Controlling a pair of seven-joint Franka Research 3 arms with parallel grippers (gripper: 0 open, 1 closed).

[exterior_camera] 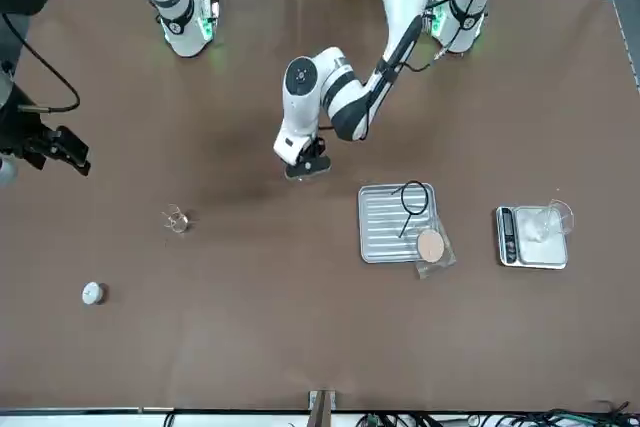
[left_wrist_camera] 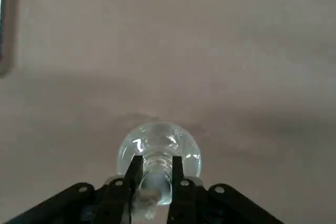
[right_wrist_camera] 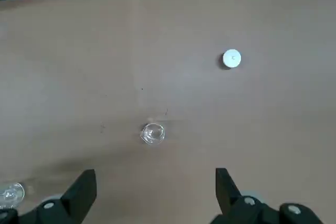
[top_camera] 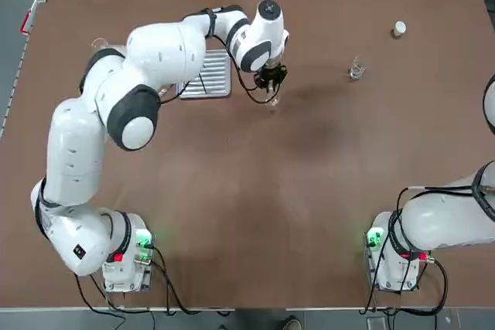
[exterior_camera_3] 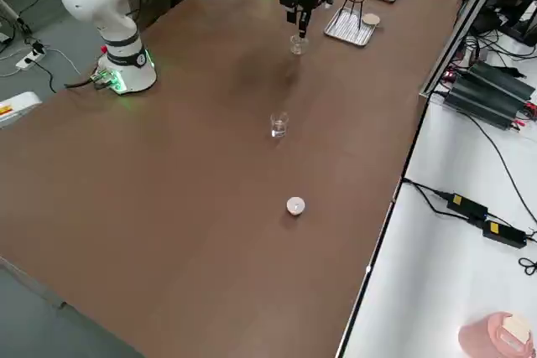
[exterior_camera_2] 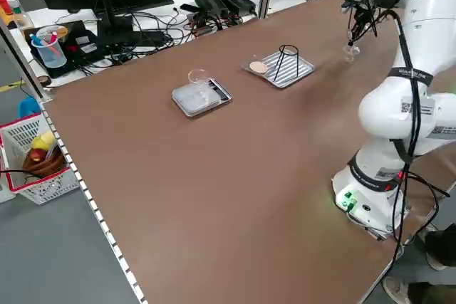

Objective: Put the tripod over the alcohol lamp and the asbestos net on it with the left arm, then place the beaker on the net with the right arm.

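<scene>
My left gripper [top_camera: 271, 83] is shut on the neck of the alcohol lamp [left_wrist_camera: 157, 153], a small clear glass bulb, just right of the tray near the table's middle. The lamp [exterior_camera_3: 295, 44] hangs at or just above the tabletop; I cannot tell if it rests. The black wire tripod [exterior_camera: 410, 202] stands on the ribbed tray [exterior_camera: 385, 237]. The asbestos net [exterior_camera: 432, 245] lies at the tray's corner. The beaker [top_camera: 356, 71] stands alone to the right. My right gripper [right_wrist_camera: 155, 182] hovers open at the right edge, well back from the beaker [right_wrist_camera: 153, 133].
A small white bottle [top_camera: 398, 28] stands beyond the beaker at the far right. A small scale [exterior_camera: 530, 237] with a clear glass vessel on it sits on the far left side of the table. Cables and gear line the far edge.
</scene>
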